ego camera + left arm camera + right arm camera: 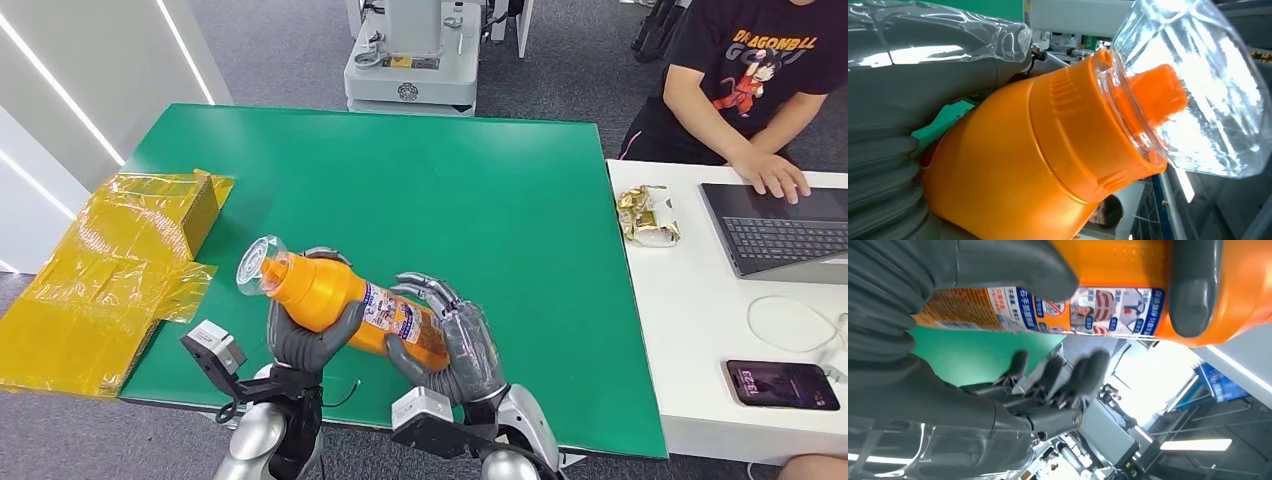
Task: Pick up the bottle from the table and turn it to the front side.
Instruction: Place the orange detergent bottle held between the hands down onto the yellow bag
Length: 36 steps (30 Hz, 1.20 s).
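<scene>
While yellow wrapping (110,270) lay bunched at the left edge of the green surface (450,190), the bottle (345,300) was already off that surface, held tilted in the air above its near edge with the clear cap (262,266) pointing up and to the left. The left hand (312,338) cupped the orange body just below the neck, its fingers curled around from underneath. The right hand (450,338) was at the lower body, fingers open and clear of the printed label (398,312); in the right wrist view a thumb (1013,265) of each hand (1193,295) pressed against the bottle beside that label. So the pick-up looked done. What remained was the turn: the label showed on the upper side, partly covered by the right hand, and whether the front side faced forward could not be told. Farther right, a snack packet (648,215), a laptop (780,228) and a phone (782,384) sat on a white desk (690,350), where a person (745,80) was typing.
</scene>
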Each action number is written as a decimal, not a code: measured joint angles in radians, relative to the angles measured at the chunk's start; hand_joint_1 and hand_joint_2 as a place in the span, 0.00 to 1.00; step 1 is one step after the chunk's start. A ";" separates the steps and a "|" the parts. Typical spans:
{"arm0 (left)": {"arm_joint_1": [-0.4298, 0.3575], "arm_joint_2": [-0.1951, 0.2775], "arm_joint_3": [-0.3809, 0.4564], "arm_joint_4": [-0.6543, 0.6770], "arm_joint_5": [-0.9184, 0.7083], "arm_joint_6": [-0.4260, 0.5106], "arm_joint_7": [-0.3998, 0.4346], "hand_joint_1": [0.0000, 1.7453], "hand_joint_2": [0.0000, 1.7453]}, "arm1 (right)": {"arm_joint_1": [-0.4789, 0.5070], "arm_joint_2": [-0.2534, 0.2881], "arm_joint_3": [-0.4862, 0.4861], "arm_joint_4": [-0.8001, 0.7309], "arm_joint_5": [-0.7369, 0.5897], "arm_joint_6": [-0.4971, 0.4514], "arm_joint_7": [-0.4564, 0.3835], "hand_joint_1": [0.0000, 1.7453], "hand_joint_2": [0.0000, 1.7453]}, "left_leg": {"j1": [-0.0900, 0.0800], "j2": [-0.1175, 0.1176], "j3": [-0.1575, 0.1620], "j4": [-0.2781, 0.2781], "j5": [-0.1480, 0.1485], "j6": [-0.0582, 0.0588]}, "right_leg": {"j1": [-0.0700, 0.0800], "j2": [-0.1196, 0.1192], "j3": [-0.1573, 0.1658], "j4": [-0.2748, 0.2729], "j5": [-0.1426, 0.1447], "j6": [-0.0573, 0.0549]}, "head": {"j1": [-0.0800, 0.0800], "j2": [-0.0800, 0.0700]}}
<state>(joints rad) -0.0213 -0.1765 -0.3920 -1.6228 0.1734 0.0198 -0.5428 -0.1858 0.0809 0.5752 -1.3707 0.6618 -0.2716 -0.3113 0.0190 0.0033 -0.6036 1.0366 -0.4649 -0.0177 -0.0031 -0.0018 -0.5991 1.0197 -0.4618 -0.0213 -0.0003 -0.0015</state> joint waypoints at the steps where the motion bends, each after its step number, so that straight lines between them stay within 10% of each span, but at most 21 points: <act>1: 0.001 -0.002 0.002 -0.002 -0.001 -0.001 0.000 1.00 1.00 | 0.000 0.000 0.000 -0.002 -0.001 0.002 0.000 1.00 1.00 | 0.000 0.000 0.000 0.000 0.000 0.000 | 0.000 0.000 0.000 0.000 0.000 0.000 | 0.000 0.000; 6: 0.006 -0.006 0.017 -0.006 -0.003 -0.003 0.000 1.00 1.00 | -0.001 0.000 0.000 -0.008 -0.004 0.010 0.000 0.93 1.00 | 0.000 0.000 0.000 0.000 0.000 0.000 | 0.000 0.000 0.000 0.000 0.000 0.000 | 0.000 0.000; 10: 0.007 -0.008 0.021 -0.010 -0.003 -0.004 0.000 1.00 1.00 | -0.001 0.000 0.000 -0.008 -0.004 0.010 0.000 0.00 1.00 | 0.000 0.000 0.000 0.000 0.000 0.000 | 0.000 0.000 0.000 0.000 0.000 0.000 | 0.000 0.000; 36: -0.056 0.050 0.154 0.064 -0.363 0.174 0.052 1.00 1.00 | 0.006 0.008 0.026 -0.140 -0.165 -0.192 -0.166 0.00 1.00 | 0.000 0.000 0.001 0.000 0.000 0.000 | 0.000 0.000 0.000 0.000 0.000 0.000 | 0.000 0.000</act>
<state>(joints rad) -0.0774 -0.1263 -0.2382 -1.5591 -0.1896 0.1942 -0.4912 -0.1795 0.0885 0.6010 -1.5105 0.4966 -0.4636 -0.4776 0.0191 0.0036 -0.6029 1.0365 -0.4648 -0.0179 -0.0030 -0.0014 -0.5992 1.0199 -0.4618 -0.0213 -0.0003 -0.0015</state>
